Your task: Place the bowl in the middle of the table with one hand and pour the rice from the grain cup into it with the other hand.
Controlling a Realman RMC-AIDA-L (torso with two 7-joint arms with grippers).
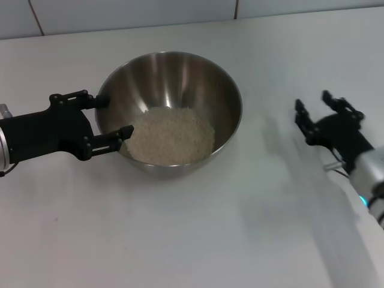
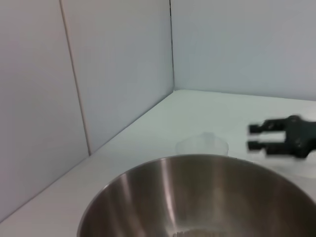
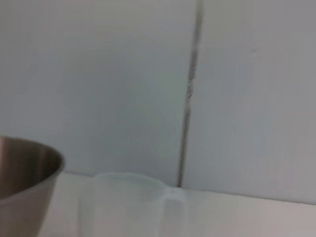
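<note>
The bowl (image 1: 170, 111) stands on the table (image 1: 198, 240), about in the middle of its width and nearer to the far edge than to the near edge. The rice (image 1: 171, 135) lies in a loose heap at the bottom of the bowl. The left gripper (image 1: 109, 117) is at the bowl's left side; its fingers are apart, both tips reaching over the rim, and I cannot tell whether they press on it. The right gripper (image 1: 317, 108) is over the right part of the table, well apart from the bowl, with its fingers partly open and nothing between them. The cup (image 2: 202, 146) is seen in the left wrist view as a faint transparent form standing on the table behind the bowl's rim, near the right gripper. In the right wrist view it stands beside the bowl, before the tiled wall (image 3: 123, 84).
</note>
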